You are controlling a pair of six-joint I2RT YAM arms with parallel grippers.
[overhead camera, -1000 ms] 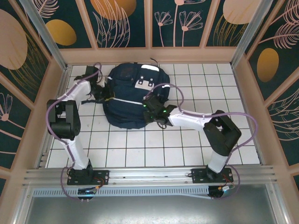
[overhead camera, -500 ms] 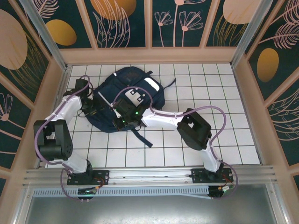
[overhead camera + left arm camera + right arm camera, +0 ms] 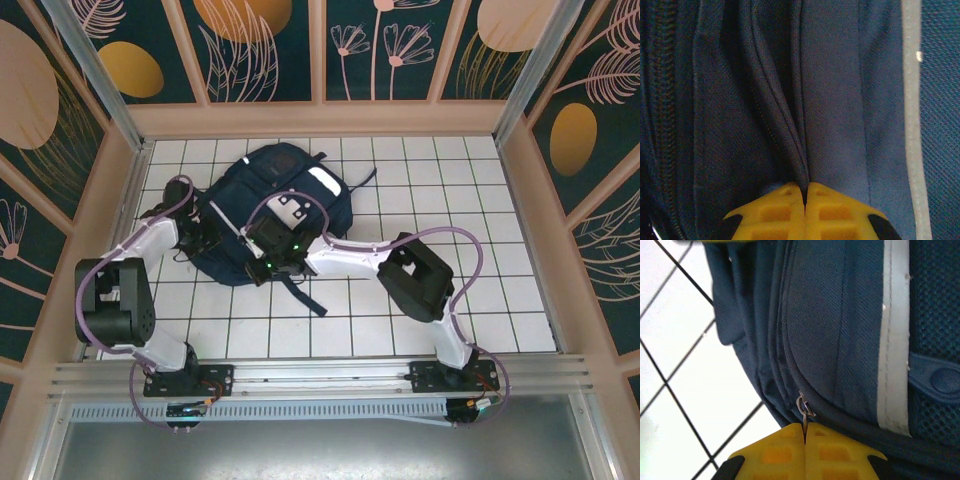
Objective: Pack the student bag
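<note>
Zipper pull pokes straight out of my right pincer, nipped shut on it I think, while my left pincer clamps a student bag fold.

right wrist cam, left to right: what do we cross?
Tiled table → student bag, and across it: zipper pull → white stripe → rubber tab on the mesh.
</note>
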